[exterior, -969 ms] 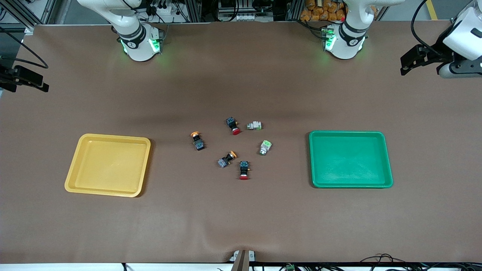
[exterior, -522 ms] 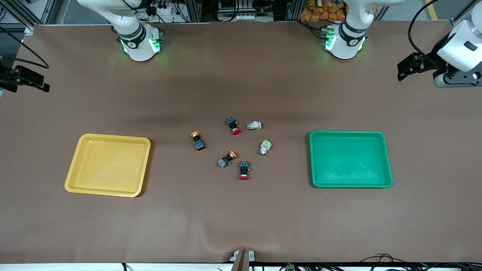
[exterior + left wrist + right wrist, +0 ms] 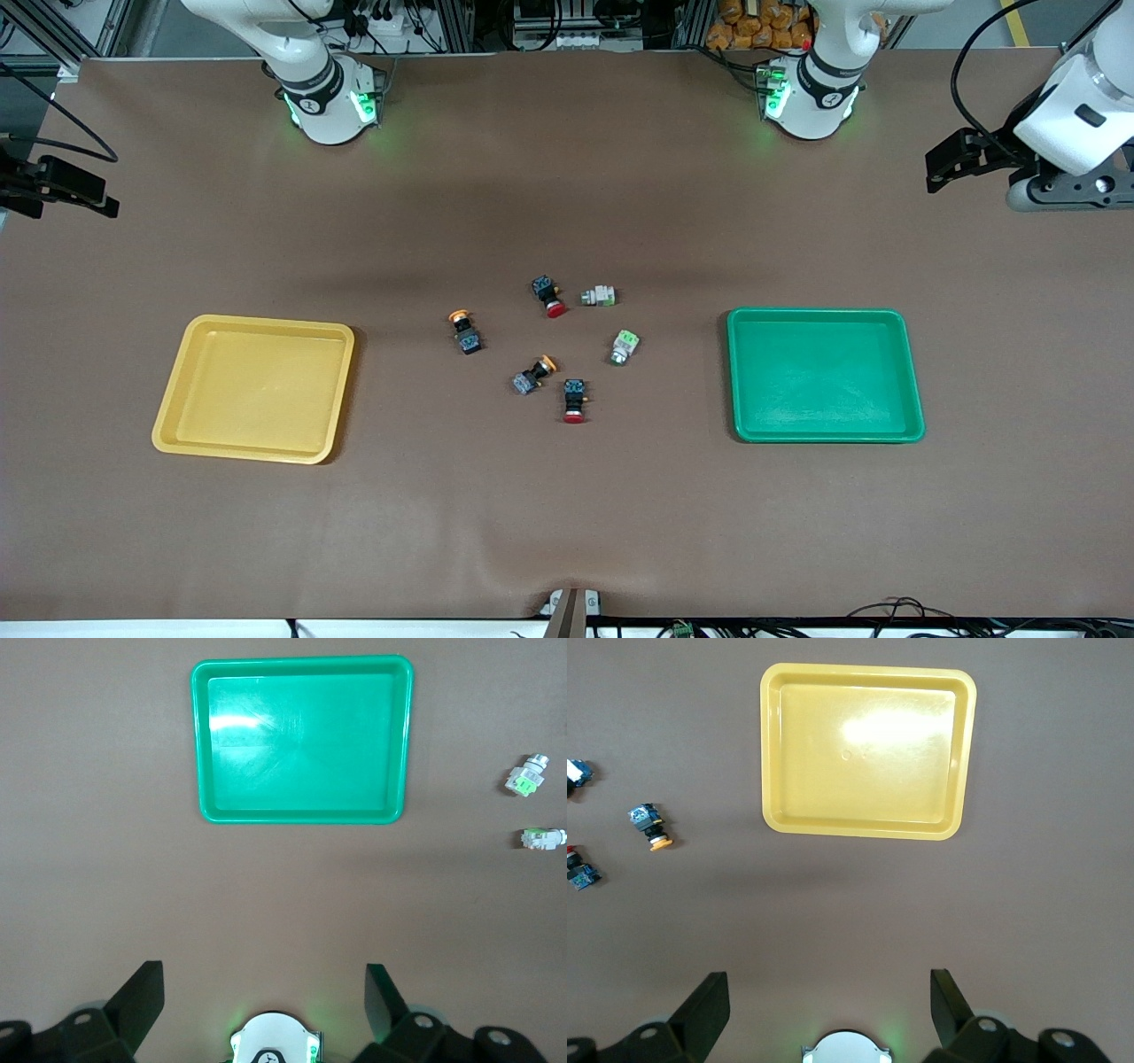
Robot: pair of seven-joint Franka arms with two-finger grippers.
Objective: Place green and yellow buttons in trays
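The yellow tray [image 3: 252,388] lies toward the right arm's end of the table and the green tray [image 3: 824,374] toward the left arm's end; both hold nothing. Between them lie two yellow-capped buttons [image 3: 464,331] [image 3: 534,375] and two green buttons [image 3: 601,296] [image 3: 625,346]. My left gripper [image 3: 263,992] is open and empty, high over the table edge at its arm's end [image 3: 964,159]. My right gripper [image 3: 828,992] is open and empty, high at the other end [image 3: 62,184]. The green tray [image 3: 301,740] and the green buttons [image 3: 525,780] show in the left wrist view, the yellow tray [image 3: 868,749] and a yellow button [image 3: 649,827] in the right wrist view.
Two dark switches with red caps [image 3: 549,296] [image 3: 574,400] lie among the buttons. The brown table mat [image 3: 567,514] is bare around the trays. The arms' bases [image 3: 332,97] [image 3: 811,89] stand at the edge farthest from the front camera.
The left arm's hand has moved a little inward over the table and lower in the front view. The right hand has shifted only slightly. Buttons and trays have not moved.
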